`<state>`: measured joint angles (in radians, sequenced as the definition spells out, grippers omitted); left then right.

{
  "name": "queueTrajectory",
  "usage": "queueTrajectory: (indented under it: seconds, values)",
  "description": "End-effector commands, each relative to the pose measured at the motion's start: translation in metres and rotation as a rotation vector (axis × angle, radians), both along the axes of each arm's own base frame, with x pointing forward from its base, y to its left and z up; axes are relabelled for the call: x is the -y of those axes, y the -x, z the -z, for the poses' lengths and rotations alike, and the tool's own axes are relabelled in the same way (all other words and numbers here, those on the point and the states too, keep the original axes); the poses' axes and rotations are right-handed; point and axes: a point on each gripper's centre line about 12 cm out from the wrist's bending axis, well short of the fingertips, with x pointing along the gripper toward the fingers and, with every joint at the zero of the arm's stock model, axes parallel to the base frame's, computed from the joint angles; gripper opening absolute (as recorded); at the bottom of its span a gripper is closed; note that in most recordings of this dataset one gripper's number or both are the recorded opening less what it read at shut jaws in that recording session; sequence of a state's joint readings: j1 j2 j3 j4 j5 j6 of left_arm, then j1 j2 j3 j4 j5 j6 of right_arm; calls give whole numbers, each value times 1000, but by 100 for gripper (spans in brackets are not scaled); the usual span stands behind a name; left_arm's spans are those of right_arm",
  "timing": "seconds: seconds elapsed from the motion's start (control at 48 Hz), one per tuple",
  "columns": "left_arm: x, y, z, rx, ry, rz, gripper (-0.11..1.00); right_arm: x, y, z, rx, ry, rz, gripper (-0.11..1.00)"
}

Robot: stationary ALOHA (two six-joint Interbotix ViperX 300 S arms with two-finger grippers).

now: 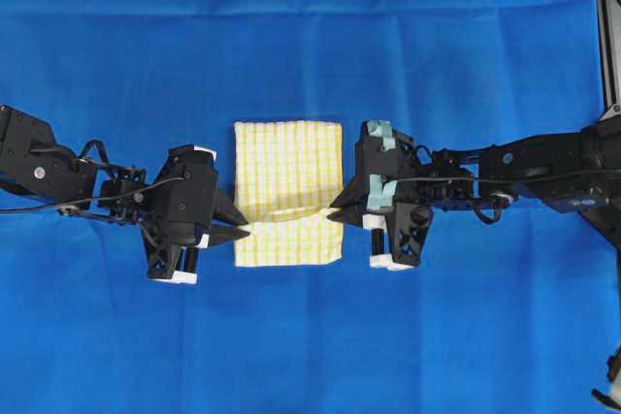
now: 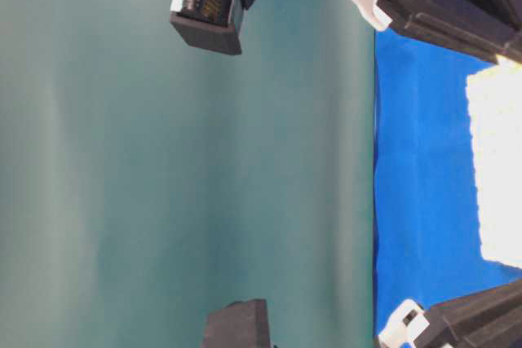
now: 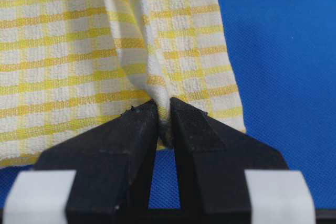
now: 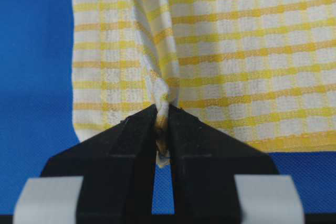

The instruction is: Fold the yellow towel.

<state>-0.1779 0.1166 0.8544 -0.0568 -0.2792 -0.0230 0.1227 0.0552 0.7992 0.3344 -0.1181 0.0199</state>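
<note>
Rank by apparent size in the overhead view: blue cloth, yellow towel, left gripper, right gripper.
1. blue cloth, filling nearly the whole view
2. yellow towel
3. left gripper and right gripper: they look alike, so no ranking between them

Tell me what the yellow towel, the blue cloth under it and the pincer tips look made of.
Yellow towel: woven, likely cotton, matte; the checked weave shows.
Blue cloth: fine-textured fabric, matte; possibly synthetic.
Left pincer and right pincer tips: black, apparently moulded plastic, dull, with rough inner faces.
</note>
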Motion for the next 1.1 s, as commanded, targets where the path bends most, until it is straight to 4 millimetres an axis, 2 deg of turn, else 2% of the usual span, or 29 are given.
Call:
queueTrajectory:
  seconds: [0.0,0.167,0.208,0.292,0.375,0.437,0.521,0.583,0.896,1.083]
  values:
    - [5,-1,-5,13,4,13,6,-3,-3,-6,19,-4,-4,5]
    - [6,-3,-8,21,6,13,7,-3,-3,-6,15,-6,-7,8]
    - [6,-4,-10,25,7,13,7,-4,-4,-7,17,-6,-8,17]
    - [6,-5,-14,38,8,14,9,-4,-4,-8,18,-6,-9,42]
    - [6,-4,-23,50,11,15,29,-4,-4,-10,26,-6,-8,68]
    - [6,-2,-32,56,11,18,48,-4,-3,-15,37,-6,-12,79]
    - [5,5,-44,46,12,19,73,-4,1,-26,59,-5,-19,75]
    - [4,11,-53,37,13,20,85,-4,5,-35,76,-8,-23,72]
    - [-3,49,-83,61,21,24,73,0,40,-84,179,4,-61,72]
    - [-9,80,-98,132,33,24,71,10,68,-99,235,10,-47,72]
